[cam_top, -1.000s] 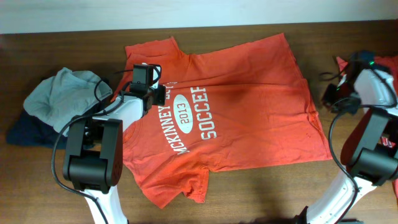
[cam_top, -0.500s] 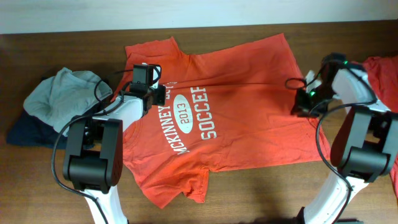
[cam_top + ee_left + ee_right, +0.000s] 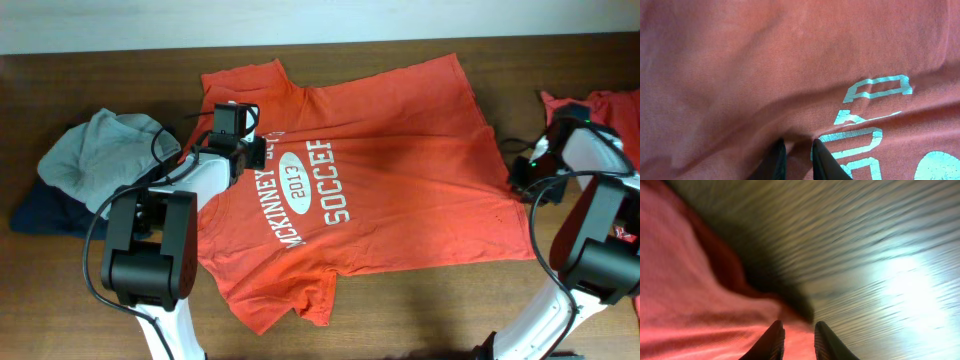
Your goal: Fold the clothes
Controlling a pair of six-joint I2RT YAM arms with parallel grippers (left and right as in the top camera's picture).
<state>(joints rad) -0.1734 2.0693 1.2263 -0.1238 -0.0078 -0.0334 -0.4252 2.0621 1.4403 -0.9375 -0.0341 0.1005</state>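
wooden table point(image 3: 420, 310): we note left gripper point(image 3: 797, 146) pinching the orange t-shirt point(image 3: 400, 190); right gripper point(image 3: 796, 328) blurred, we cannot tell its grip.

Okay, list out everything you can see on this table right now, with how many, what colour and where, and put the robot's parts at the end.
T-shirt: one, orange-red with white print, spread flat mid-table.
Red garment: one, at the table's right edge, partly out of frame.
Grey garment: one, bunched at the left end.
Dark garment: one, navy, under the grey one.
Table: one, brown wood.
Left gripper: one, black fingers, pinching a fold of the T-shirt beside the print.
Right gripper: one, dark fingers, at the T-shirt's right edge; view blurred, grip unclear.
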